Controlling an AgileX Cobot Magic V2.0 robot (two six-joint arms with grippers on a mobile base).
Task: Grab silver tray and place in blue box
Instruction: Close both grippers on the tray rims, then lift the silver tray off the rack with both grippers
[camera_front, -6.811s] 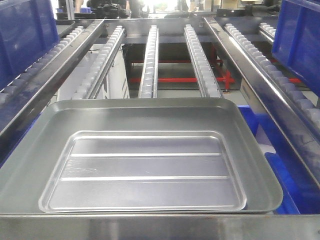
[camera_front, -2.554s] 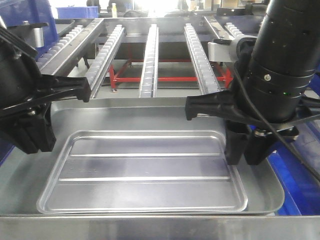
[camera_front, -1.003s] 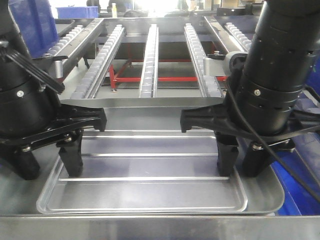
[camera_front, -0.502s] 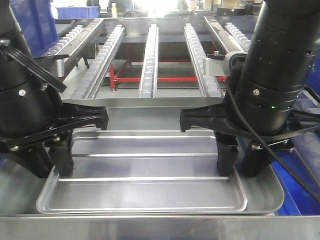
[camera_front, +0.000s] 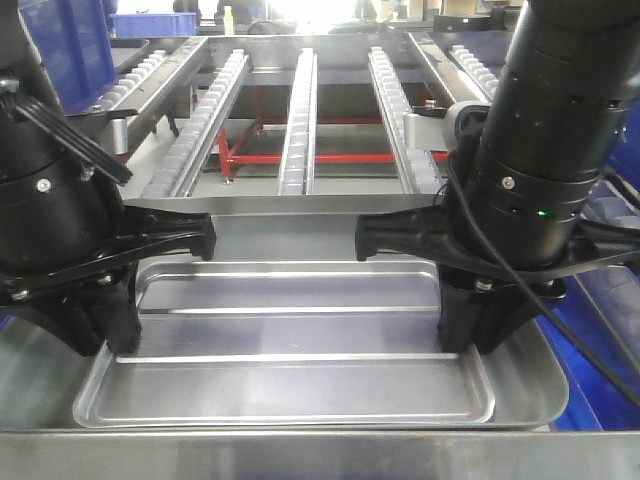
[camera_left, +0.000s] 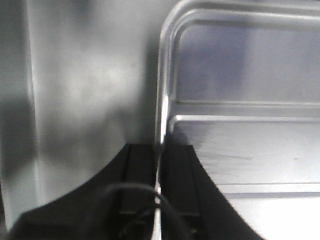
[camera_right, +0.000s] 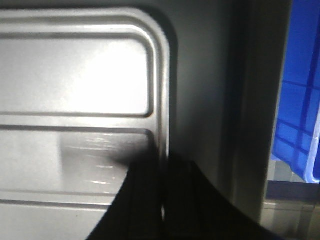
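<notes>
Front on, the silver tray (camera_front: 290, 385) lies nested in the larger pan (camera_front: 530, 385); left wrist view, the left claw (camera_left: 159, 156) pinches one rim; right wrist view, the right claw (camera_right: 163, 167) pinches the opposite, presumably for a level lift.

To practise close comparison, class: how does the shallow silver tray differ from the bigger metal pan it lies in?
The silver tray is smaller and lies inside the pan, which surrounds it. The tray is shiny with a low rim; the pan is duller with higher, sloping sides. The tray's bottom has two long ridges; the pan's visible floor is plain. Both are rectangular silver metal with rounded corners.
</notes>
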